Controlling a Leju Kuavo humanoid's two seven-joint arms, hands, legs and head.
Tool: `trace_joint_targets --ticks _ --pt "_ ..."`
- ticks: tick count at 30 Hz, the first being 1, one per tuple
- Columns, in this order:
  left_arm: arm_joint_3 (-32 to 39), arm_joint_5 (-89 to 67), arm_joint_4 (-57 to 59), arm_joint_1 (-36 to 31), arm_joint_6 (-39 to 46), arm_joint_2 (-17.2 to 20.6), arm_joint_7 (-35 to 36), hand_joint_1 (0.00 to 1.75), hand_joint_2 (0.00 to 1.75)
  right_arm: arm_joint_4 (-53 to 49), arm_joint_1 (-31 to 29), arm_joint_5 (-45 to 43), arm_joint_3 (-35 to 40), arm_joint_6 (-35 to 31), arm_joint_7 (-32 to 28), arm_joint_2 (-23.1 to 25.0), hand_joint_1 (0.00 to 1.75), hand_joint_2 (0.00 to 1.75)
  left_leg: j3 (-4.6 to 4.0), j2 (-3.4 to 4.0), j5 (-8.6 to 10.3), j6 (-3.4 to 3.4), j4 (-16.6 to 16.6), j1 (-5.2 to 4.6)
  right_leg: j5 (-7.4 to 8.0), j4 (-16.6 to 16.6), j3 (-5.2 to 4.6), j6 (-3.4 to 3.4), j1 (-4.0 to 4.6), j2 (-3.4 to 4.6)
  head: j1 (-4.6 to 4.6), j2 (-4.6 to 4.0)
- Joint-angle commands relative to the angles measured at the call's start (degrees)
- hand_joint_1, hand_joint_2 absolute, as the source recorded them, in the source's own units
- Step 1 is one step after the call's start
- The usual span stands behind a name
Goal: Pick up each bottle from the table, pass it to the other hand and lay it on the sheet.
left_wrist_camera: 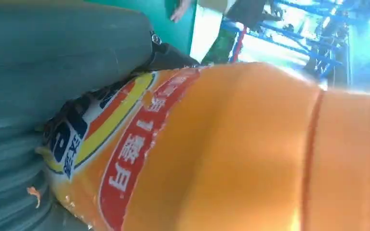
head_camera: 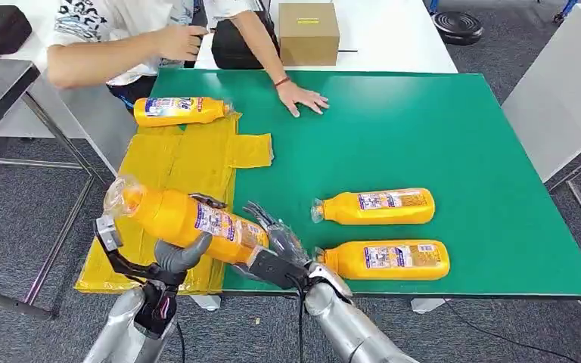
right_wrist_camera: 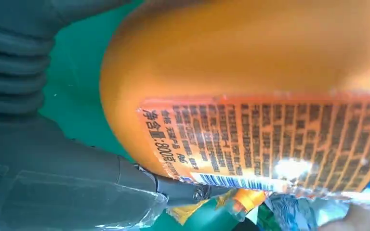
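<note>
I see my left hand (head_camera: 172, 255) gripping a bottle (head_camera: 185, 217) above the near edge of the yellow sheet (head_camera: 185, 162), cap end tilted up and away to the left. My right hand (head_camera: 271, 240) touches the bottle's base end, fingers spread along it; I cannot tell if it grips. A second bottle (head_camera: 179, 110) lies at the sheet's far end. Two more (head_camera: 377, 206) (head_camera: 387, 259) lie on the green mat (head_camera: 424, 128). A person's hand (head_camera: 301, 97) rests flat on the mat
</note>
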Motion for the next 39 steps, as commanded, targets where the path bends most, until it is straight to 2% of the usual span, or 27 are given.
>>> trace_joint_targets --ticks 1,9,14,15,19,23,30,34,39 --pt "5.02 -4.45 8.16 -7.37 7.22 0.2 -2.76 1.75 1.75 -10.75 1.67 7.67 7.0 4.97 3.47 -6.18 0.0 0.0 0.07 -0.14 0.0 -0.09 0.01 0.07 -0.04 -0.02 0.14 -0.08 0.08 -0.17 0.0 0.0" --pt "7.81 -9.01 8.21 -9.13 12.32 0.65 -4.78 1.75 1.75 -16.95 4.16 10.46 7.72 7.63 4.97 -8.91 0.0 0.0 0.2 -0.19 -0.07 -0.13 0.03 0.15 -0.1 -0.06 0.3 -0.12 0.17 -0.21 0.0 0.0" --pt "10.32 -14.26 10.08 -9.74 17.41 1.44 -6.01 1.75 1.75 -27.92 10.41 8.13 3.76 9.34 2.48 -11.63 0.0 0.0 0.04 -0.18 0.02 -0.07 -0.02 0.04 -0.04 -0.03 0.09 -0.05 0.04 -0.18 -0.02 0.0" --pt "10.99 -14.19 10.2 -9.52 17.51 1.28 -6.05 1.75 1.75 -29.03 11.12 7.67 2.89 9.35 2.29 -11.7 0.0 0.0 0.19 -0.29 -0.05 -0.12 -0.01 0.1 -0.13 -0.04 0.28 -0.1 0.11 -0.29 0.0 0.0" --pt "11.52 -14.98 10.38 -9.02 18.07 1.63 -6.2 1.75 1.75 -29.65 11.08 7.57 1.28 9.22 2.33 -11.65 0.0 0.0 0.27 -0.15 -0.11 -0.13 0.01 0.11 -0.13 -0.05 0.35 -0.11 0.12 -0.14 0.0 0.0" --pt "12.06 -17.78 10.96 -10.6 20.24 1.65 -6.5 1.75 1.75 -30.3 10.11 6.73 -0.34 10.28 2.38 -11.1 0.0 0.0 -0.03 -0.16 0.01 -0.07 0.01 0.03 -0.02 -0.01 0.03 -0.06 0.03 -0.12 0.0 0.0" --pt "12.06 -17.84 11.0 -10.49 20.24 1.57 -6.49 1.75 1.75 -30.29 10.4 6.73 -0.34 10.22 2.37 -11.03 0.0 0.0 0.18 -0.13 -0.09 -0.14 0.02 0.1 -0.1 -0.03 0.26 -0.12 0.1 -0.12 0.0 0.0" --pt "9.84 -31.36 10.15 -12.33 28.16 3.61 -7.77 1.75 1.75 -35.55 12.77 4.24 -4.51 10.48 1.29 -10.84 0.0 0.0 0.09 -0.17 -0.05 -0.11 0.02 0.08 -0.09 0.0 0.17 -0.09 0.08 -0.16 0.0 0.0" --pt "3.34 -55.97 11.67 -16.7 34.61 8.64 -2.63 1.75 1.75 -40.01 15.28 1.82 -9.26 12.47 -0.88 -9.96 0.0 0.0 0.03 -0.3 -0.05 -0.14 0.11 0.12 -0.11 0.05 0.15 -0.11 0.12 -0.28 0.0 0.0"
